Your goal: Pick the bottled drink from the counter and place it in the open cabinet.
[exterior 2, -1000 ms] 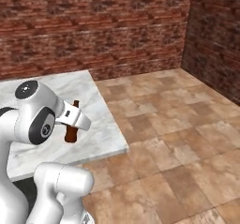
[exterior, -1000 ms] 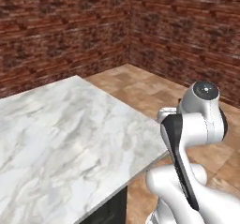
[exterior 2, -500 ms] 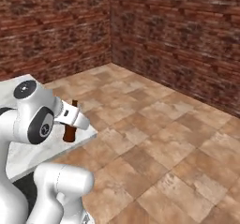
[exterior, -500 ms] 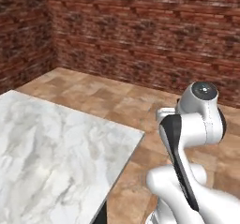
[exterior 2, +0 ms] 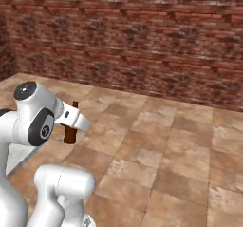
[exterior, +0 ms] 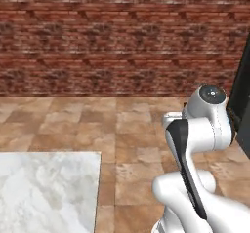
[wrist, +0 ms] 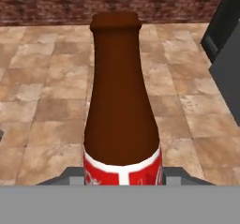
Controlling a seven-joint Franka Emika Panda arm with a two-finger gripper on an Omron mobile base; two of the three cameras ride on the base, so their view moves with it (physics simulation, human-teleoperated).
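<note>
In the pincer (exterior 2: 72, 121), bottled drink (wrist: 123, 101), upright

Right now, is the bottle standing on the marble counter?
No. In the right base view the bottled drink is held up off the counter, at the end of the arm, with brown floor tiles behind it.

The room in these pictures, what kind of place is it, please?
Probably a rendered kitchen, though little of it shows. A white-and-grey marble counter stands on a terracotta tile floor before a red brick wall, and a black cabinet stands at one side. The gripper holds a cola bottle.
</note>
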